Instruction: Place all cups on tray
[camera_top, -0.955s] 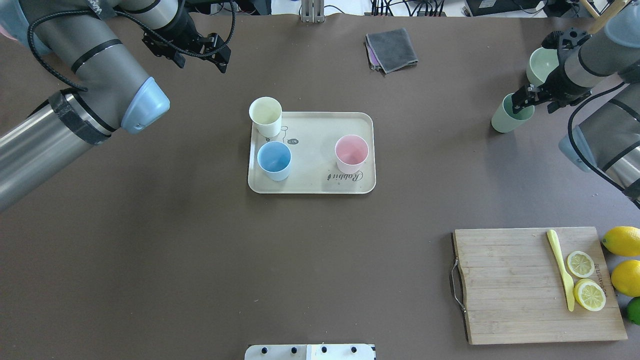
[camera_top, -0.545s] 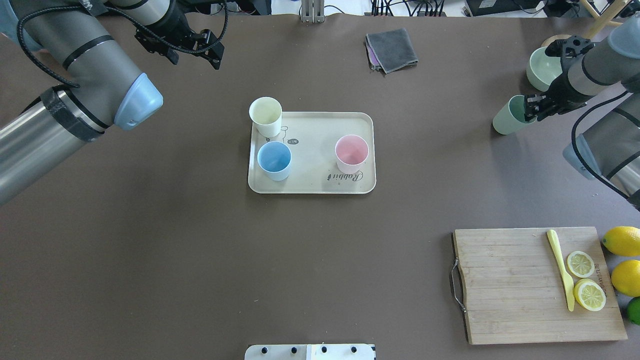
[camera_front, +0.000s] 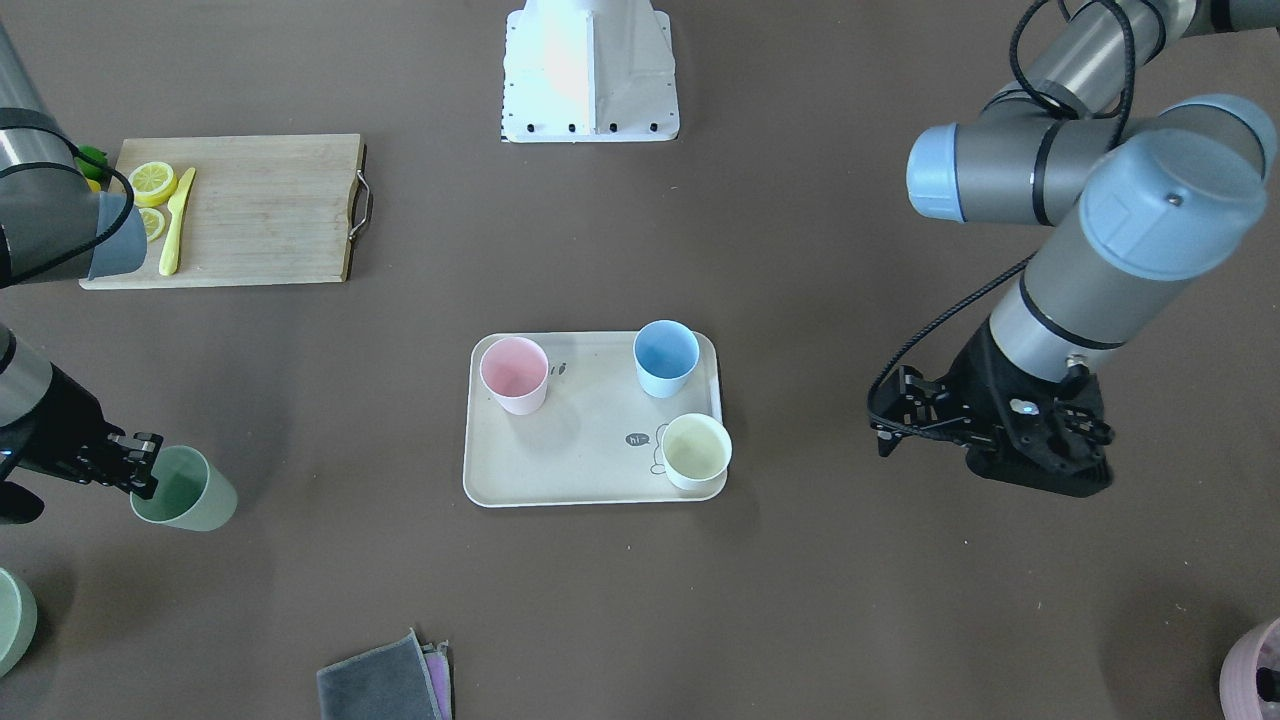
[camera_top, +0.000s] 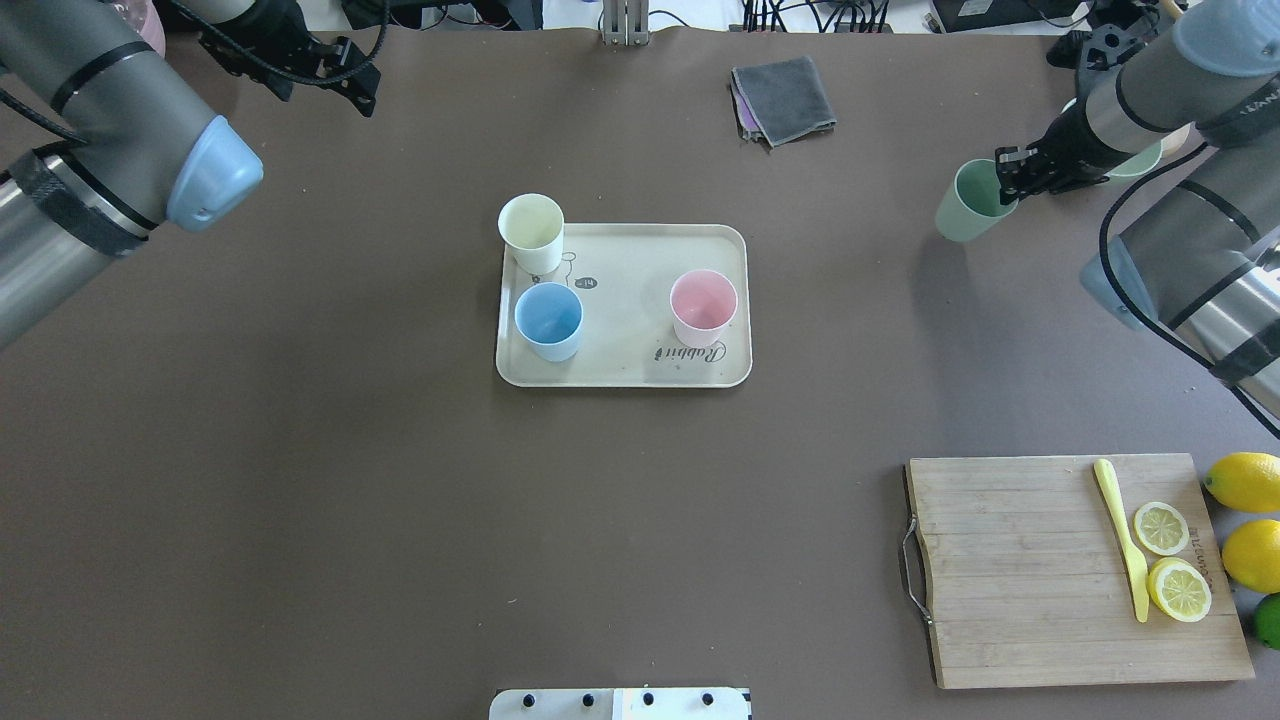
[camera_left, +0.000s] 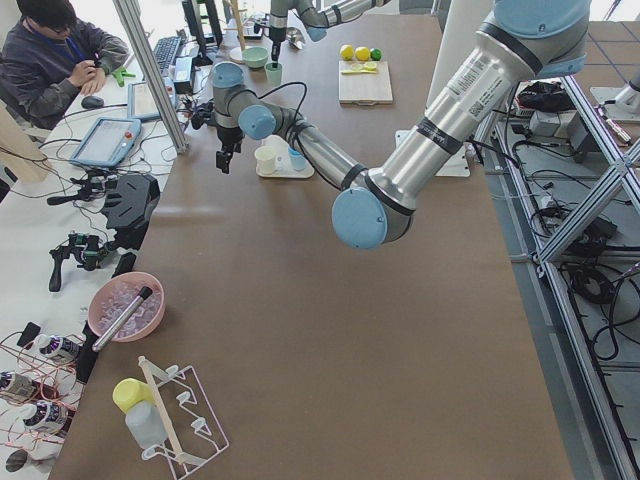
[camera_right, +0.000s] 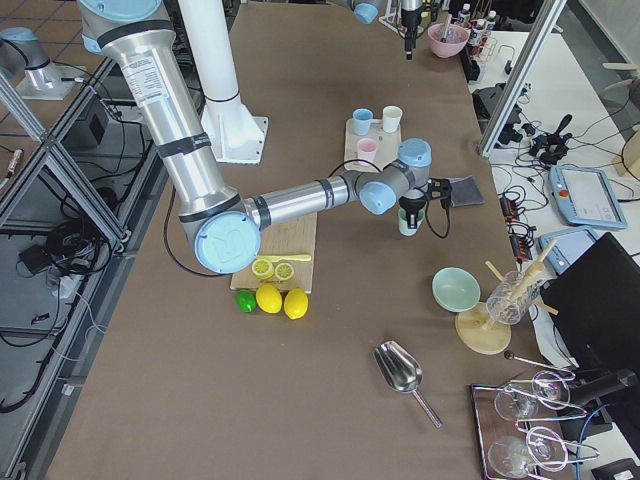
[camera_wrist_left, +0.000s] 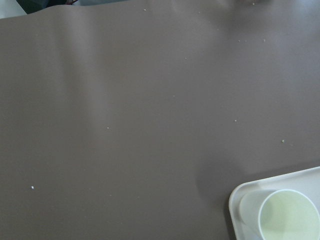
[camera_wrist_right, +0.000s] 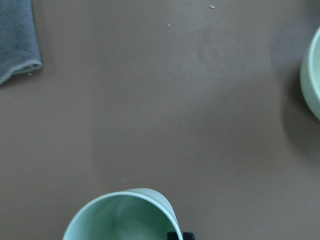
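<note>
The cream tray (camera_top: 630, 255) lies mid-table and holds the cream-white cup (camera_top: 531, 232) at its far left corner, the light blue cup (camera_top: 548, 321) and the pink cup (camera_top: 703, 307). My right gripper (camera_top: 1005, 178) is shut on the rim of the sage green cup (camera_top: 965, 203) and holds it tilted, off the table, well to the right of the tray. The cup also shows in the front view (camera_front: 185, 490) and the right wrist view (camera_wrist_right: 120, 215). My left gripper (camera_top: 355, 85) is open and empty at the far left. The left wrist view shows the cream-white cup (camera_wrist_left: 290, 215).
A folded grey cloth (camera_top: 783, 100) lies at the far middle. A green bowl (camera_top: 1140, 160) sits behind my right arm. A wooden cutting board (camera_top: 1010, 570) with a yellow knife and lemon slices lies near right, with lemons (camera_top: 1245, 482) beside it. A mauve pot (camera_front: 1250, 670) stands far left.
My right gripper has carried the green cup to the left, toward the tray, and lifted it. My left gripper has drawn back to the far left corner.
</note>
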